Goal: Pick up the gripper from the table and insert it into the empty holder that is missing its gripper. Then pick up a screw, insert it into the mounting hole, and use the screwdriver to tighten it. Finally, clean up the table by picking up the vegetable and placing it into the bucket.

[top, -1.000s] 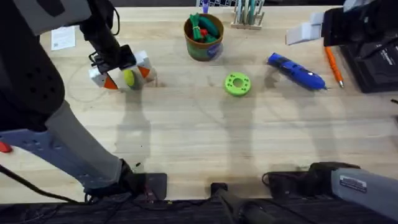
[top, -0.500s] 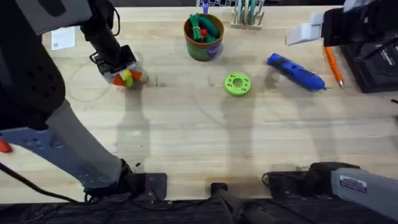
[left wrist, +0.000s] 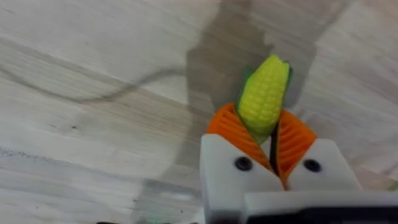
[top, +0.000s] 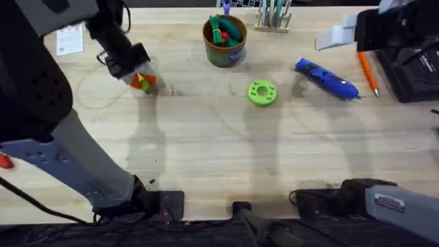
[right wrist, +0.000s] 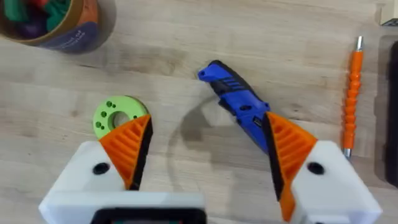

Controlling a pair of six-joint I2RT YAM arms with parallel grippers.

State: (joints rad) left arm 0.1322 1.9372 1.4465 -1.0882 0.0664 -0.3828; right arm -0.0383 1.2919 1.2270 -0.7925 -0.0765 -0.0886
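The tabletop [top: 226, 144] is a light wooden butcher-block with pale grain lines, faint curved scuffs near its left side, and soft shadows of the arms across its middle. The left end effector [top: 142, 81] is near the far-left corner, its orange ribbed pads pinched narrow on the vegetable [left wrist: 263, 99], a yellow corn-like piece with a green end that sticks out beyond the fingertips; in the left wrist view it seems to hang just above the wood rather than rest on it, though that is hard to judge. The bucket [top: 225, 41] stands at the far edge near the middle, already holding green and red toy pieces. Toward the near side of it, just right of centre, lies a green disc [top: 262, 92] with small holes. The screwdriver [top: 327, 79] lies flat to the right of the disc, well apart from it, and a slim orange-handled tool [top: 367, 72] lies nearer the far-right corner beside dark equipment [top: 405, 51]. The right end effector [right wrist: 205, 162] hangs above the disc and the screwdriver with its pads spread wide, gripping nothing. A white paper label [top: 68, 41] sits at the far-left corner. A rack of upright tools [top: 273, 17] stands along the far edge.
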